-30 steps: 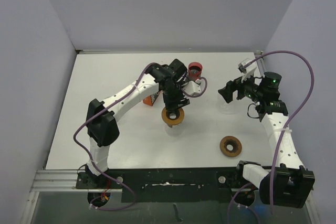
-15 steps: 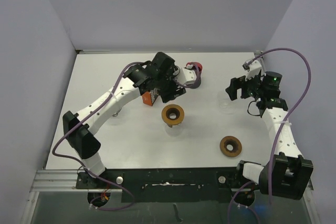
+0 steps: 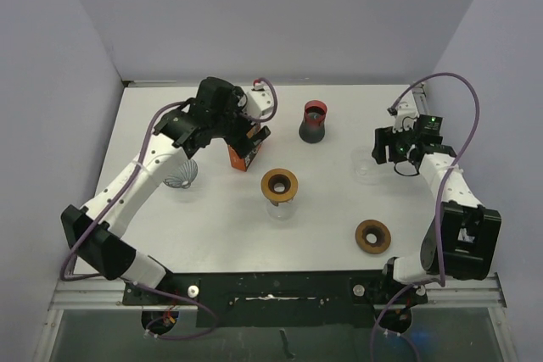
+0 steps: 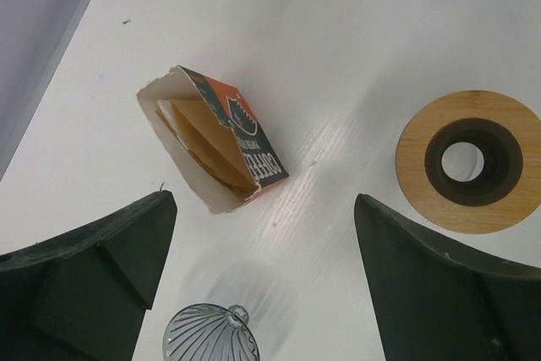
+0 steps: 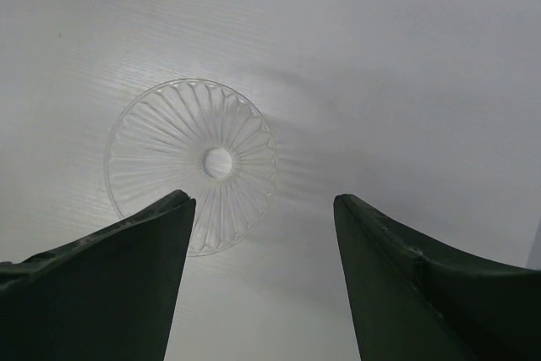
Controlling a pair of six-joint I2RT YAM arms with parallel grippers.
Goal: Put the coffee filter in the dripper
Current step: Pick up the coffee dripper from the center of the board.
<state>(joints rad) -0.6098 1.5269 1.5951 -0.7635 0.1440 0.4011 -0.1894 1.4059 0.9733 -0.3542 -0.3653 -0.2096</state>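
I find a white table (image 3: 212,235) enclosed by pale lavender walls (image 3: 51,82). An orange filter box (image 4: 211,145) lies open at upper left of the left wrist view, with brown paper filters (image 4: 203,137) inside it. A clear ribbed dripper (image 5: 190,162) sits empty, left of centre in the right wrist view. The left gripper (image 4: 264,209) is released and holds nothing. The right gripper (image 5: 262,205) is likewise spread and holds nothing.

White table (image 3: 212,226) carries a filter box (image 3: 243,156), glass drippers (image 3: 180,174), wooden ring (image 3: 372,236), dark cup (image 3: 314,122).
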